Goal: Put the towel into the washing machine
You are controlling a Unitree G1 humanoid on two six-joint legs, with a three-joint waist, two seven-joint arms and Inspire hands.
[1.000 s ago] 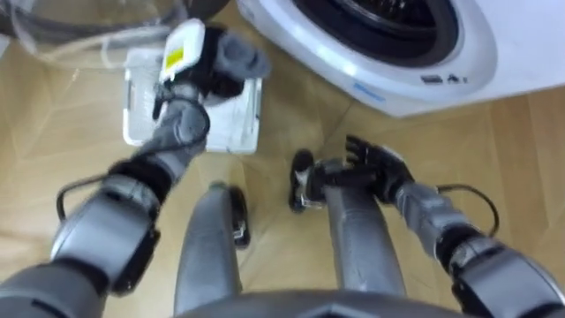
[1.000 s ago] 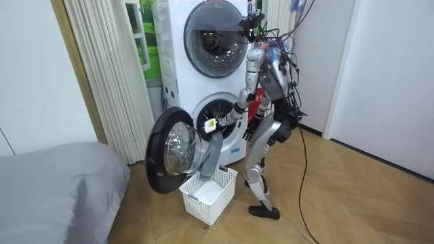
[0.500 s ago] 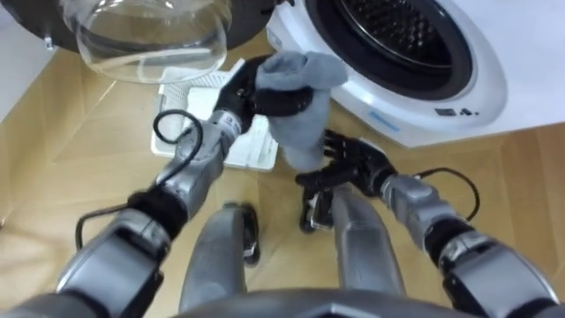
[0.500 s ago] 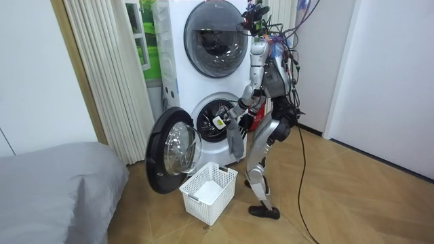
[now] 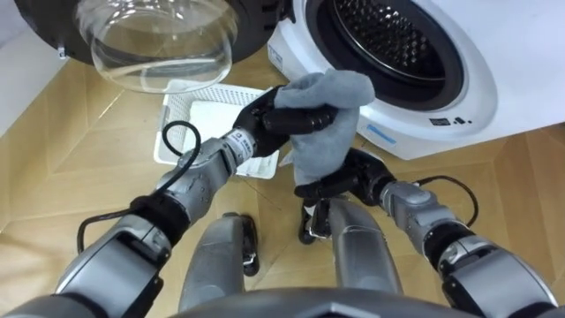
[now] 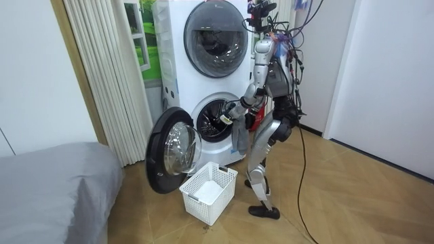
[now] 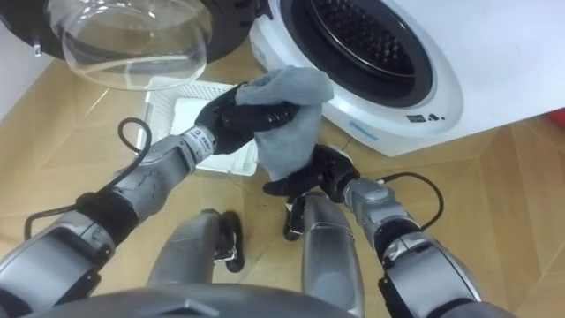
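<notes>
The right robot hand [image 5: 342,181] is nearest, its fingers loosely extended beneath the drooping end of the soft grey towel [image 5: 322,132]. Just above it, the left robot hand [image 5: 269,117] has its fingers curled tight around the towel's bunched top. Beyond that hand sits the white plastic lattice basket [image 5: 199,86]. Farther off are the white washing machine's round open drum [image 5: 388,40] and its domed glass door [image 5: 163,44].
</notes>
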